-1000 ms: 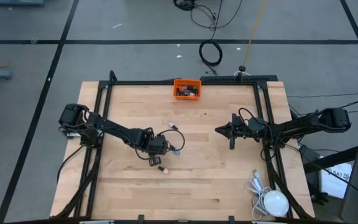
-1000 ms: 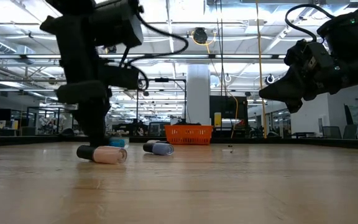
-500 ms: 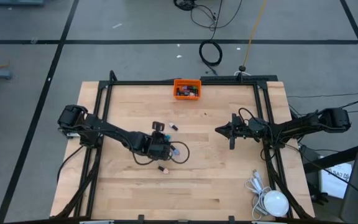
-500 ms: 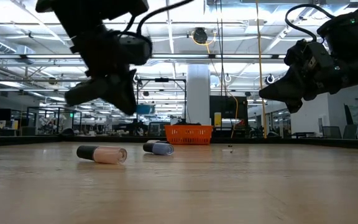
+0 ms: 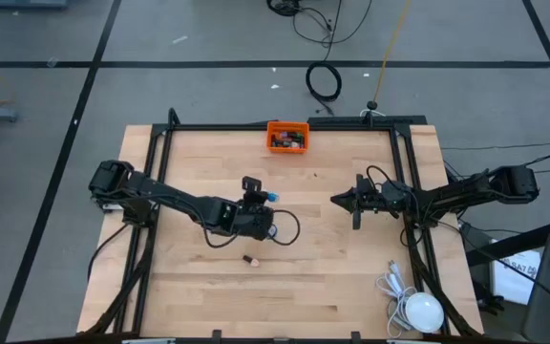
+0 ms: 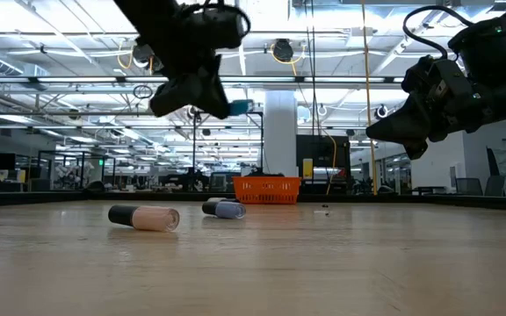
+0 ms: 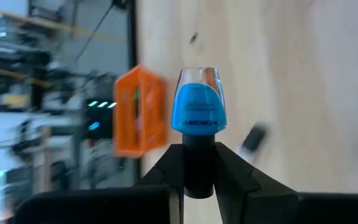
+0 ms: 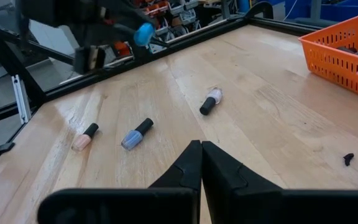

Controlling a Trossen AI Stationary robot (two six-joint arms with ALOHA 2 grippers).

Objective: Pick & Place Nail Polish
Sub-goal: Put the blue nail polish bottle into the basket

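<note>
The left claw (image 5: 261,198) hangs in the air above the middle of the worktop (image 5: 351,287), clamped on the dark cap of a blue nail polish bottle (image 7: 198,102), its body poking out past the fingertips. In the high view the orange bin (image 5: 286,137), with bottles already inside, sits at about 12 o'clock from this claw, at the worktop's far edge.

Down on the wood, three bottles lie on their sides. A peach bottle (image 5: 251,259) rests at 6 o'clock from the left claw, well apart from it. In the right wrist view a pale blue bottle (image 8: 136,134) lies near the peach one, and a clear-looking bottle (image 8: 210,101) lies nearer the bin.

The right claw (image 5: 336,201) hovers at 3 o'clock from the left one, fingers pressed together, holding nothing.

A white lamp-like dome (image 5: 421,311) with cables sits at the worktop's 5 o'clock corner.
</note>
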